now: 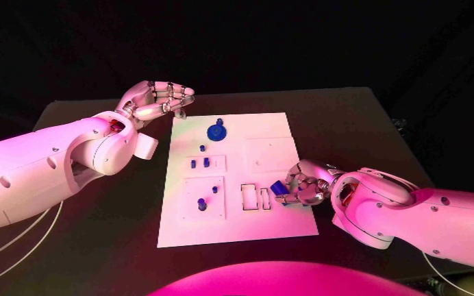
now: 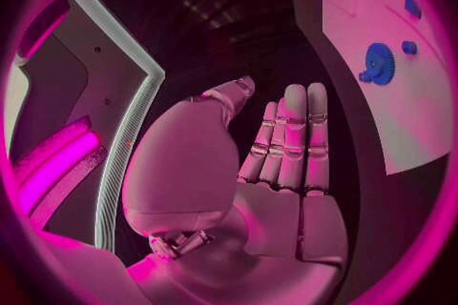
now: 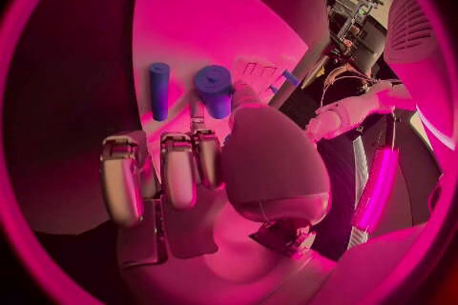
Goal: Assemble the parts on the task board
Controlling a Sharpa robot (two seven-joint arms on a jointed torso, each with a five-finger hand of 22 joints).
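Table: I see a black table against a dark background, with the white task board lying lengthwise in its middle.
Task board: from my head view it carries a blue gear near its far end, small blue pegs standing in a recessed square at mid-board, and another blue peg in the square nearer me. Two narrow slots sit beside that square.
Held part: I see a blue part at the board's near right edge, pinched in the right hand's fingertips just beside the slots.
Right hand: my right hand grips that blue part. The right wrist view shows what the head view does not: the part reads as a short blue cylinder at the thumb tip, with a second, slimmer blue cylinder beside it on the board, and the other fingers curled in below.
Left hand: my left hand hovers off the board's far left corner, fingers bent, nothing in it. The left wrist view shows the fingers lying straight together, the palm bare, and the gear well apart on the board.
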